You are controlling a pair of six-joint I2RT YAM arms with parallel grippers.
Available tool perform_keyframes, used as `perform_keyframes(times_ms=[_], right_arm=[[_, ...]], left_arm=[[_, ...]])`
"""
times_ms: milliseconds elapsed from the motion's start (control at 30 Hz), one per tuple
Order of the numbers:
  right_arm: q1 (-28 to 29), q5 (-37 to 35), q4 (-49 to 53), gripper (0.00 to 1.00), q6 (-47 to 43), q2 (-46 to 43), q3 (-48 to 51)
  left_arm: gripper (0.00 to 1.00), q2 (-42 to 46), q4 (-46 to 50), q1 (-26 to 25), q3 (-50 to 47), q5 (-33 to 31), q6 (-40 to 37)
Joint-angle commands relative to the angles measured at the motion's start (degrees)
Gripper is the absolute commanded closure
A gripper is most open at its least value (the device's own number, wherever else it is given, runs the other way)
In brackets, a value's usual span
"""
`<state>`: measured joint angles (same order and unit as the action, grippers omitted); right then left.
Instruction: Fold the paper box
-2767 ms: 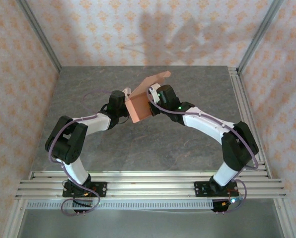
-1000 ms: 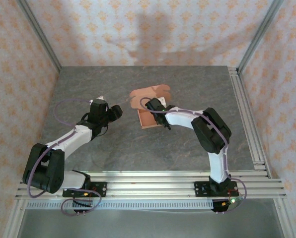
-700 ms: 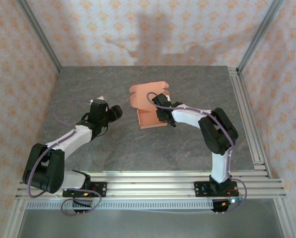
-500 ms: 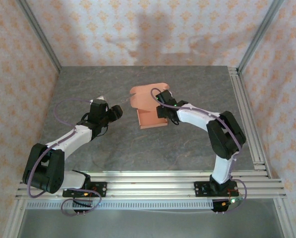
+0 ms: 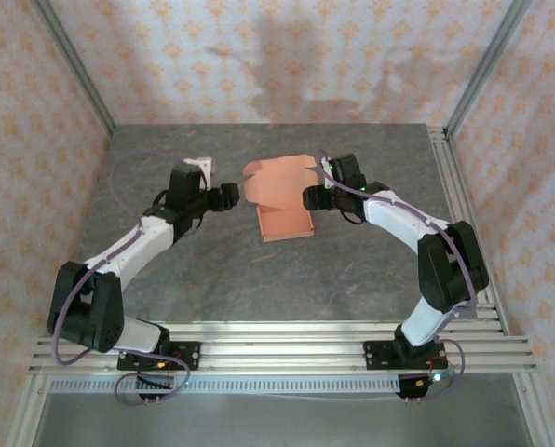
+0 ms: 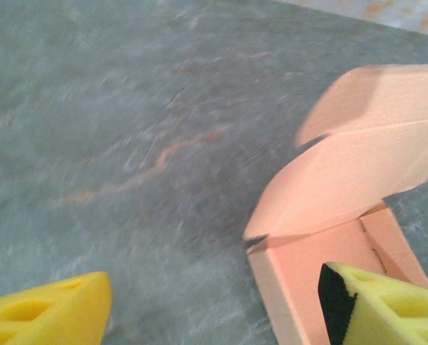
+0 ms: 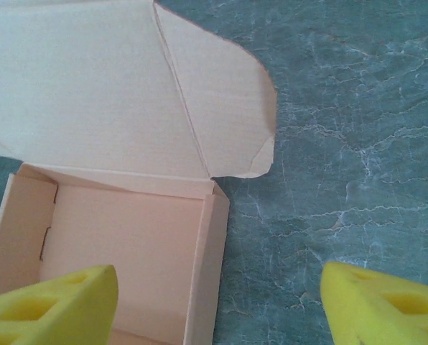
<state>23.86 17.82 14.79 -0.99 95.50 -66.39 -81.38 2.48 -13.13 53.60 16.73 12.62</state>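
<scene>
Just left of the paper box [image 5: 285, 222], pointing the left hand [image 5: 225, 196] toward its raised lid, released, grasping nothing, a gap showing between hand and card from above. Through the left wrist camera, spreading the yellow pads [image 6: 49, 316] wide apart, the right-hand one overlapping the box's near corner in view; cannot tell whether touching. Between the two hands, lying on the grey counter [image 5: 259, 279] as an open tray, lid panel standing up along the far edge and leaning back, a rounded side flap bending off the lid's right end. Just right of the box, hovering the right hand [image 5: 313, 197] by the tray's right wall, also released, clamping nothing. Through the right wrist camera, straddling that wall: one pad [image 7: 52, 305] over the tray's inside, the other over bare counter.
</scene>
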Motion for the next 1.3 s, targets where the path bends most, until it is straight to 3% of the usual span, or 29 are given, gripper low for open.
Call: perform_keyframes(times_ms=[0,233,433,600,833,1267], right_arm=[[-1.22,5.23,2.21,0.25,-4.33,-3.08,-1.25],[-1.59,8.39,4.68,0.23,-7.08,-5.67,-0.29],[-1.60,8.89,4.73,0.23,-7.62,-7.18,0.49],[-1.58,9.01,5.32,0.23,-7.97,-7.59,0.43],[-1.54,8.49,5.74,0.23,-8.32,-7.27,0.22],[-1.54,8.40,5.83,0.23,-8.33,-6.61,-0.23]], left_arm=[[0.29,-3.84,9.68,0.27,6.50,4.28,-14.28],[0.44,-13.84,23.30,0.24,22.77,12.00,-30.73],[0.45,-23.16,35.37,0.29,36.52,12.26,-39.07],[0.47,-27.68,38.28,0.46,42.22,11.64,-41.55],[0.53,-32.52,40.57,0.42,45.79,15.66,-43.55],[0.79,-36.43,45.58,0.39,51.00,16.84,-46.02]])
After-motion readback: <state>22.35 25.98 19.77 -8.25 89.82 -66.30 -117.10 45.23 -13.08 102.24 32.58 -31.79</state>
